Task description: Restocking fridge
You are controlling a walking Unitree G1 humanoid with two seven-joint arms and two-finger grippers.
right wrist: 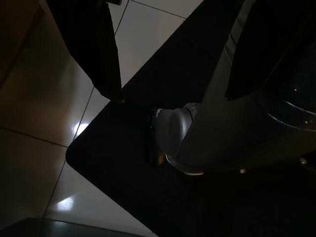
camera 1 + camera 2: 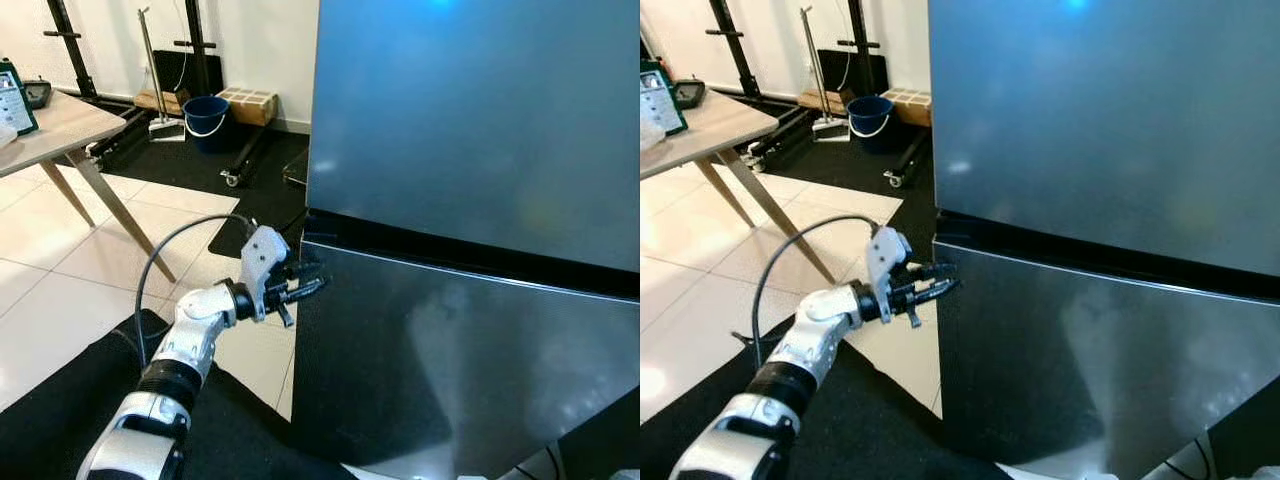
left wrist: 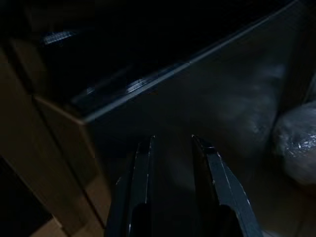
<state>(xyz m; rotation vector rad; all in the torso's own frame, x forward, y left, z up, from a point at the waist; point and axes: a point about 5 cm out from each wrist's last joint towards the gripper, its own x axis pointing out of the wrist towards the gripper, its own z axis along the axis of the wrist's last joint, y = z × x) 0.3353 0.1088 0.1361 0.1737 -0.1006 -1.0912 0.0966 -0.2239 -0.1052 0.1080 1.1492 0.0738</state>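
A tall steel fridge stands shut before me, with its upper door [image 2: 480,120] and lower door [image 2: 470,370] split by a dark seam [image 2: 450,250]. My left gripper [image 2: 318,278] is raised to the left edge of the lower door, just under the seam. Its fingertips reach the door's corner. In the left wrist view the left gripper [image 3: 173,143] is open, its two black fingers [image 3: 143,168] set apart with nothing between them, pointing at the door's face. My right gripper [image 1: 174,96] hangs open over the floor mat, above the robot's foot [image 1: 173,133].
A wooden table [image 2: 60,130] stands at the left on white tiles. Behind it are a blue bucket [image 2: 207,118], a cardboard box [image 2: 247,103] and black stands. A black mat [image 2: 60,400] lies under me. A crumpled plastic bag [image 3: 296,148] sits by the fridge.
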